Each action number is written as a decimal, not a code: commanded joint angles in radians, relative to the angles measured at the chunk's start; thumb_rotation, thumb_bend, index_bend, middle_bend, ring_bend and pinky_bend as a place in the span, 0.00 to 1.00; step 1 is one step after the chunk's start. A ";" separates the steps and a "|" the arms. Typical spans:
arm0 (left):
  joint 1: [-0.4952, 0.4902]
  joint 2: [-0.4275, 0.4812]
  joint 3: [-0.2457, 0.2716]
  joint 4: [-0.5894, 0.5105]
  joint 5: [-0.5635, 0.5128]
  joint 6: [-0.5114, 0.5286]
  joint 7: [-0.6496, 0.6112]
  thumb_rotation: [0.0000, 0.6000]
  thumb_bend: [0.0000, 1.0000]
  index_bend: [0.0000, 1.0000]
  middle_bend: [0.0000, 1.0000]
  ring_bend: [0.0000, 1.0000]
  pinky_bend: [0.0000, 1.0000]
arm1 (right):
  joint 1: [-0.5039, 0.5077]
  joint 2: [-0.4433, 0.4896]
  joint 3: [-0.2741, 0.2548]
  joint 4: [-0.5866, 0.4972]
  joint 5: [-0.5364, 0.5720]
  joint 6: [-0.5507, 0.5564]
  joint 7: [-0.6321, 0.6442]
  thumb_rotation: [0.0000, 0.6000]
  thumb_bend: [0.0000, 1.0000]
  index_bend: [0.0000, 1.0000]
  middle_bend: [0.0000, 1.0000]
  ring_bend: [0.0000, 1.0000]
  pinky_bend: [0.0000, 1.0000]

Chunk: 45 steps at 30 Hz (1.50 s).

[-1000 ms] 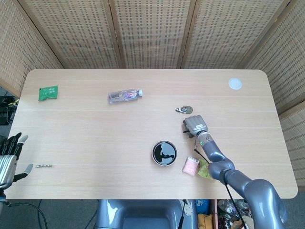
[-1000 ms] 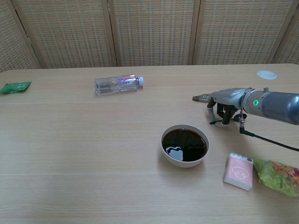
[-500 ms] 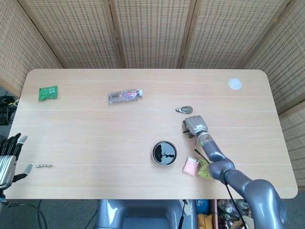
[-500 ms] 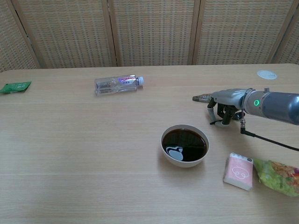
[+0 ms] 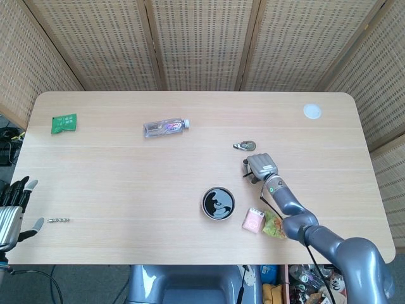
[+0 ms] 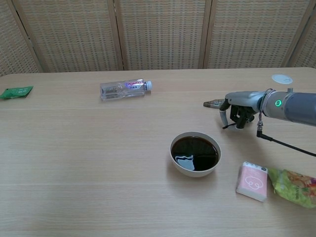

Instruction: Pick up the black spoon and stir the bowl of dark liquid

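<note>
The bowl (image 5: 204, 204) (image 6: 176, 160) of dark liquid stands at the middle front of the table. My right hand (image 5: 260, 166) (image 6: 240, 107) hovers just behind and to the right of it, palm down, fingers curled around the black spoon (image 6: 226, 125). Only a thin dark end of the spoon (image 5: 245, 173) pokes out on the bowl side; the rest is hidden under the fingers. My left hand (image 5: 12, 210) hangs off the table's left front edge with its fingers spread, holding nothing.
A small metal object (image 5: 244, 145) (image 6: 213, 103) lies just behind the right hand. A pink packet (image 6: 252, 181) and a green snack bag (image 6: 295, 187) sit right of the bowl. A plastic bottle (image 6: 124, 89), green sachet (image 5: 63, 123), white disc (image 5: 311, 111) and small metal piece (image 5: 57, 220) lie farther off.
My right hand has risen slightly off the table and shifted a little right, with the spoon's dark end coming up with it. The left hand has not moved.
</note>
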 commanded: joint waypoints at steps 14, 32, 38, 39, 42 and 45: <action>-0.004 -0.003 -0.001 0.005 0.005 -0.001 -0.006 1.00 0.32 0.00 0.00 0.00 0.00 | -0.028 0.224 0.046 -0.329 -0.027 -0.014 0.194 1.00 0.64 0.65 0.94 0.96 1.00; -0.001 0.003 0.002 0.001 0.018 0.010 -0.010 1.00 0.32 0.00 0.00 0.00 0.00 | -0.065 0.379 0.154 -0.631 -0.037 -0.143 0.573 1.00 0.66 0.66 0.94 0.96 1.00; 0.003 0.006 0.004 0.002 0.019 0.015 -0.015 1.00 0.32 0.00 0.00 0.00 0.00 | -0.082 0.398 0.198 -0.705 -0.034 -0.200 0.706 1.00 0.66 0.66 0.94 0.96 1.00; 0.004 0.006 0.004 0.003 0.019 0.017 -0.016 1.00 0.32 0.00 0.00 0.00 0.00 | -0.085 0.402 0.209 -0.719 -0.029 -0.222 0.737 1.00 0.66 0.66 0.94 0.96 1.00; 0.008 0.006 0.006 0.006 0.021 0.020 -0.021 1.00 0.32 0.00 0.00 0.00 0.00 | -0.094 0.407 0.238 -0.745 -0.028 -0.269 0.798 1.00 0.66 0.66 0.94 0.96 1.00; 0.011 0.005 0.007 0.011 0.020 0.022 -0.025 1.00 0.32 0.00 0.00 0.00 0.00 | -0.112 0.406 0.269 -0.771 -0.033 -0.303 0.840 1.00 0.67 0.66 0.94 0.96 1.00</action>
